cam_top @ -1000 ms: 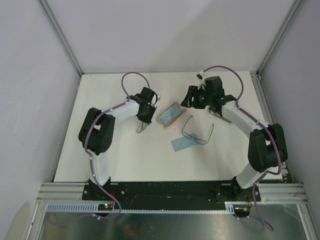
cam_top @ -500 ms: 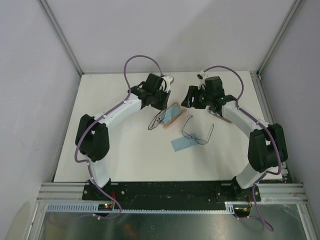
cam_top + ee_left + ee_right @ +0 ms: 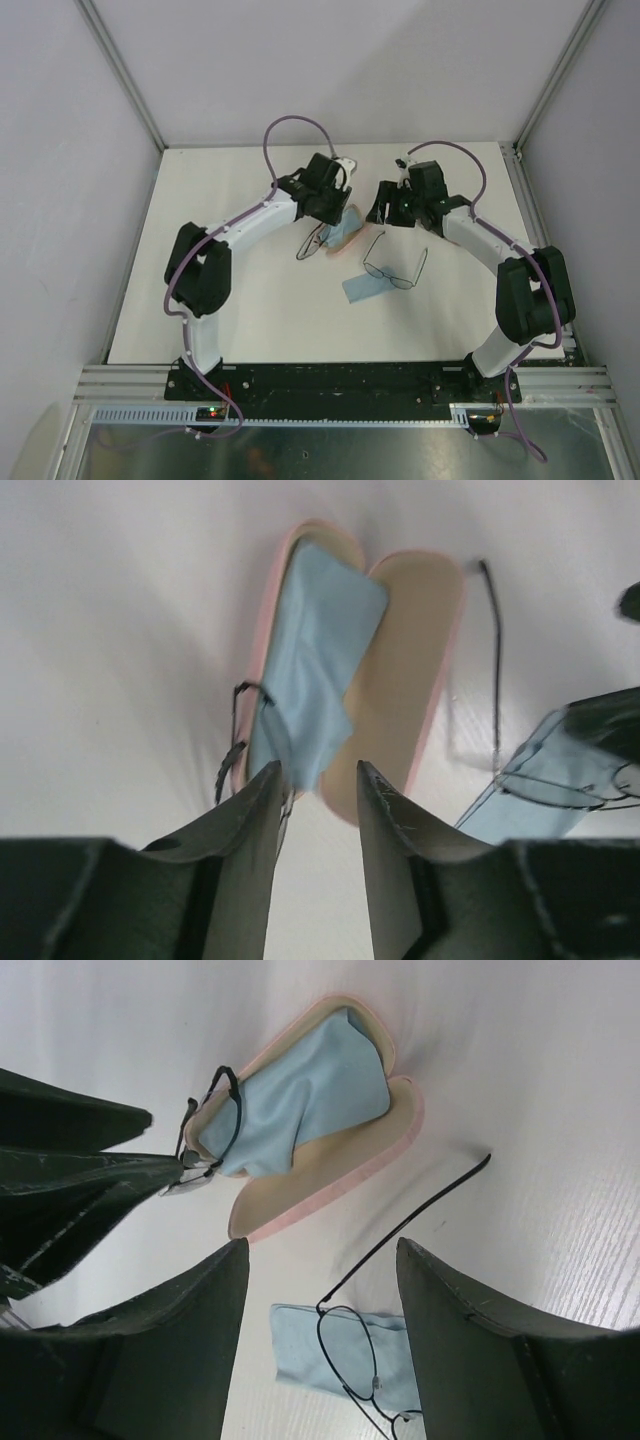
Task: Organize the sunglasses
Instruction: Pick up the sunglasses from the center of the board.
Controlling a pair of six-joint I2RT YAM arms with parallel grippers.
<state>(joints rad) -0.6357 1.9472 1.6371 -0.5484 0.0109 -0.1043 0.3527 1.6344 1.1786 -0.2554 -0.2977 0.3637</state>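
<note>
left gripper (image 3: 318, 770) hovering over case (image 3: 330, 1175), jaws apart, gripping nothing; black pair (image 3: 212, 1125) lying half across case rim, mid-worktop toward far edge. right gripper (image 3: 320, 1245) hanging wide, empty. best: seating pair fully on cloth (image 3: 300, 1100) before withdrawing.

we see a white worktop (image 3: 300, 320) with a faint wood grain, boxed in by plain pale grey walls: a back wall (image 3: 340, 70), a left wall (image 3: 60, 200) and a right wall (image 3: 600, 200). from each far corner of the worktop an aluminium post (image 3: 120, 70) rises at a slant. along its near edge run aluminium rails (image 3: 120, 385), then a white slotted cable duct (image 3: 340, 415), then a shiny metal sheet (image 3: 350, 450). the light is soft and even, and shadows are faint.
</note>
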